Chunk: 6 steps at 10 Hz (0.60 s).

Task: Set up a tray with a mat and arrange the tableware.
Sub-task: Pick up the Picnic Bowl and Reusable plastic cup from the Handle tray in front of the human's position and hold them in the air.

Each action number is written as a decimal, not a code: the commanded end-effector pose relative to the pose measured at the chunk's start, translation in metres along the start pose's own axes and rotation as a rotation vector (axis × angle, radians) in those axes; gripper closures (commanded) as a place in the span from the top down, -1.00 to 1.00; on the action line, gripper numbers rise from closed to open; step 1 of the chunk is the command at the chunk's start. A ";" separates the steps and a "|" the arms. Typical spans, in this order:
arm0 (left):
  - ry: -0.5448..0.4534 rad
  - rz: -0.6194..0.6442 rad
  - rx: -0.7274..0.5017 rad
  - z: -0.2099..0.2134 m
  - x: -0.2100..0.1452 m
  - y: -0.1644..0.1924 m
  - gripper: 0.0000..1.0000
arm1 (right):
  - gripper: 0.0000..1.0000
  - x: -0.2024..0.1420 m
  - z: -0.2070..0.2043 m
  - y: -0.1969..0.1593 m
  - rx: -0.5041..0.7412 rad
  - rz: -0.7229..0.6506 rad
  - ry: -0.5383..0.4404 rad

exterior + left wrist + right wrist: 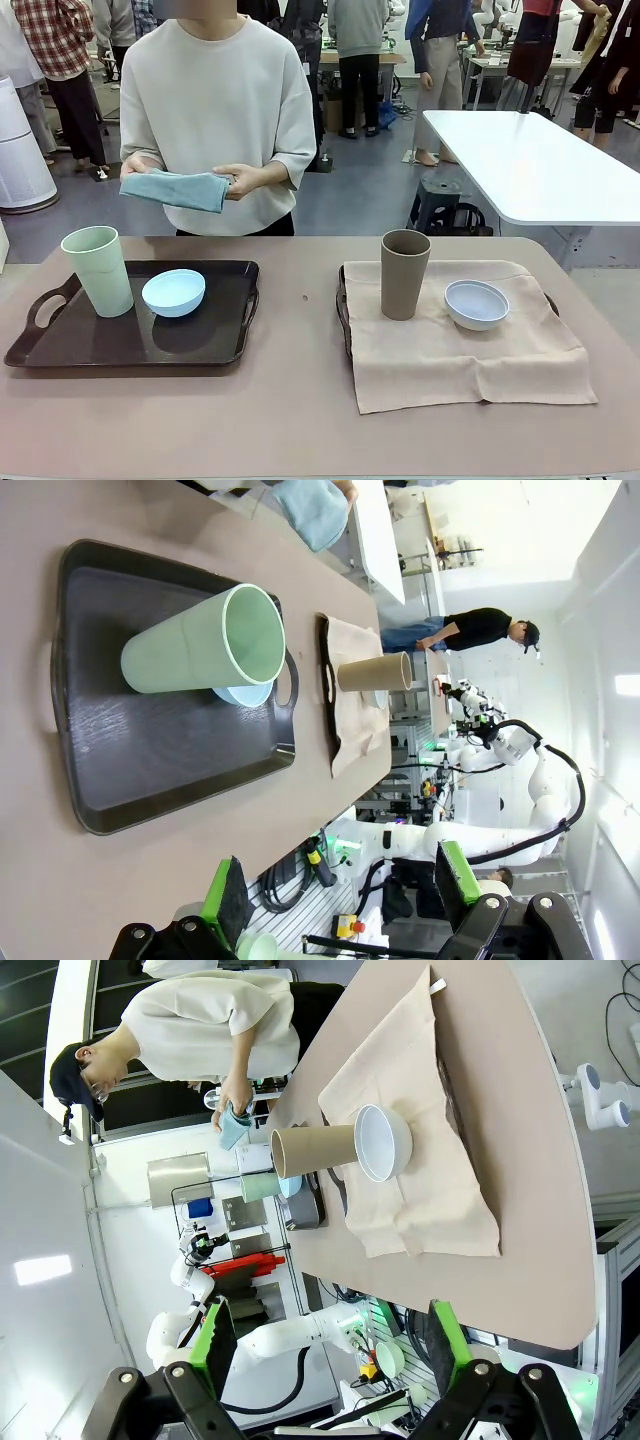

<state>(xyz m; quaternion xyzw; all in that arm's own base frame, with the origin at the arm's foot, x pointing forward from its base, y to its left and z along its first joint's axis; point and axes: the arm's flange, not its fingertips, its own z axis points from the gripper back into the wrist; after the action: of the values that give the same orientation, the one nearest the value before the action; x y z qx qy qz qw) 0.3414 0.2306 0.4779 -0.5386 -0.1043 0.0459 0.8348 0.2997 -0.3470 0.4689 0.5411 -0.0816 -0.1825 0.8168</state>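
Pale green tall tumbler (97, 270) stands on the bare black plastic tray (60, 345) beside a light blue round bowl (173, 292). Right of that tray, a taupe-brown tumbler (404, 273) and greyish-white bowl (476, 304) sit on a beige cloth mat (470, 370) (draped over a second tray (343, 318)). Left gripper (340, 860) and right gripper (330, 1312) have their fingers apart, empty.

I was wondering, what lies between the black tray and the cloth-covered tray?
Only bare tabletop, apart from a tiny dark speck; the front view shows that gap between the black tray and the cloth-covered tray.

Right gripper (332, 1345) spread wide. On the mauve worktop (530, 1160), a beige cloth mat (440, 1190) carries a tall taupe-brown tumbler (315, 1152) just beside a greyish-white round bowl (385, 1143).
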 end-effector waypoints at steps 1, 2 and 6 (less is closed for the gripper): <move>-0.003 -0.002 -0.010 0.000 -0.002 0.001 1.00 | 0.98 0.000 0.001 0.000 0.001 0.001 -0.003; -0.003 -0.002 -0.010 0.000 -0.002 0.001 1.00 | 0.98 0.000 0.001 0.000 0.001 0.001 -0.003; 0.093 -0.241 0.027 0.001 0.004 -0.007 1.00 | 0.98 0.001 -0.018 0.048 -0.174 0.140 0.034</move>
<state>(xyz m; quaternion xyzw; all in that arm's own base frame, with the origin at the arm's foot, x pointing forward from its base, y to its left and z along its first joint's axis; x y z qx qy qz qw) 0.3427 0.2271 0.4807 -0.5300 -0.1126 0.0060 0.8404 0.3087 -0.3358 0.4858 0.5114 -0.0861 -0.1497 0.8418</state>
